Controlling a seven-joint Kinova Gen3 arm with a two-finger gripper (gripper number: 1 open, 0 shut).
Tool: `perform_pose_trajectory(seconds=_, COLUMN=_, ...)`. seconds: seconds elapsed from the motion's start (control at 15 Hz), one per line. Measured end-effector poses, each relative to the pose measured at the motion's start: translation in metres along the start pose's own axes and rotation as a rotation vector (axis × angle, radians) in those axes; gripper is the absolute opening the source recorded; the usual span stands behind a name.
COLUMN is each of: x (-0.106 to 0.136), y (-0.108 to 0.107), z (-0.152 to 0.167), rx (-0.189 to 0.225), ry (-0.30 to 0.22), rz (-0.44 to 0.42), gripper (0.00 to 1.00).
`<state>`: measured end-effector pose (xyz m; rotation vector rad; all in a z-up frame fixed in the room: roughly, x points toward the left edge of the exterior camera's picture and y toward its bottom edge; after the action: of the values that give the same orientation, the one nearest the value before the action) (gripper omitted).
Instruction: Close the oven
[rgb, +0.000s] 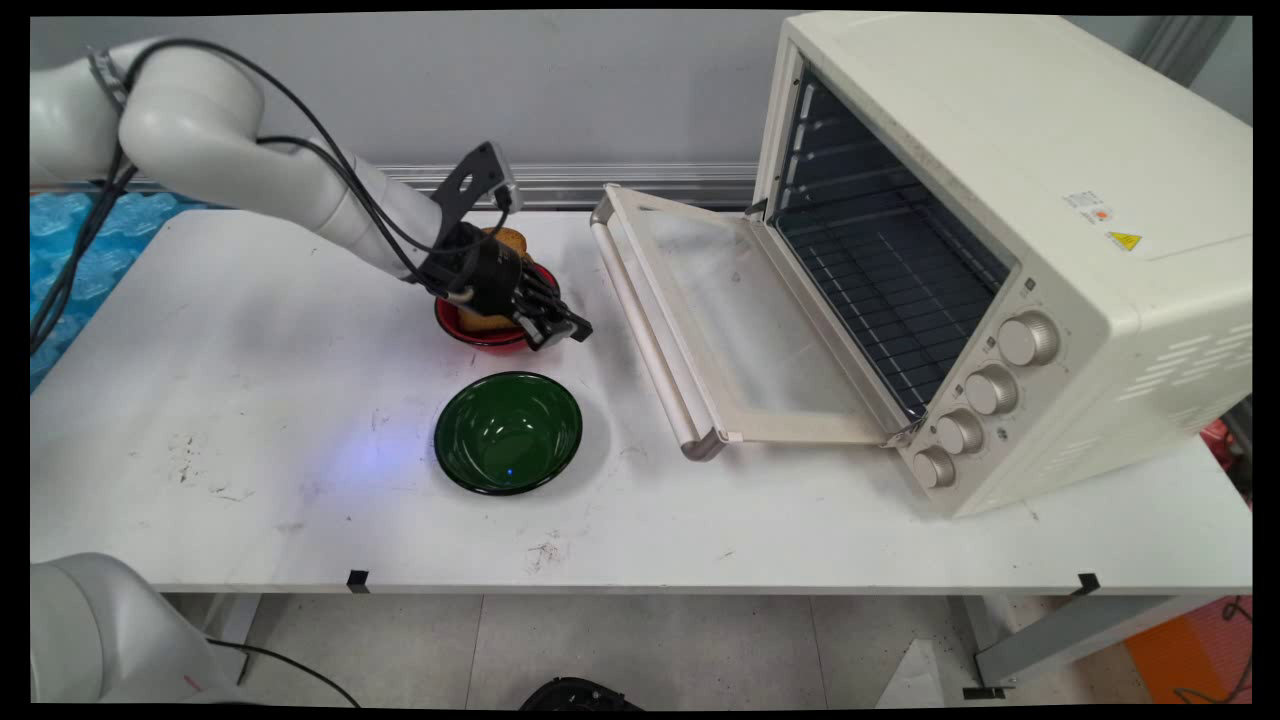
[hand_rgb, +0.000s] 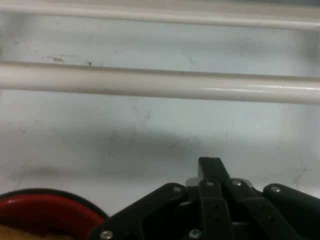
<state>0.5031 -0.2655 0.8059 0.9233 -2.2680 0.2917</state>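
Main view: black claw (rgb: 568, 330), fingers together, over round red bowl (rgb: 480, 335) of bread (rgb: 505, 240).

The arm's black hand covers most of the red bowl (rgb: 478, 333) and the bread (rgb: 508, 240) in it. In the hand view that bowl is cut off at the bottom edge.

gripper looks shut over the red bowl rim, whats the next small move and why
Probably keep the fingers shut and move right, toward the oven door handle: the gripper is shut and empty at the red bowl's edge nearest the oven door handle, with the bread behind it, ungrasped.
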Motion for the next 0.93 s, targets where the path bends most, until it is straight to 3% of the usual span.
perform_pose_trajectory(seconds=0.93, x=-0.011, y=0.0, z=0.048, rx=-0.009, ry=0.118, rz=0.004, gripper=0.0)
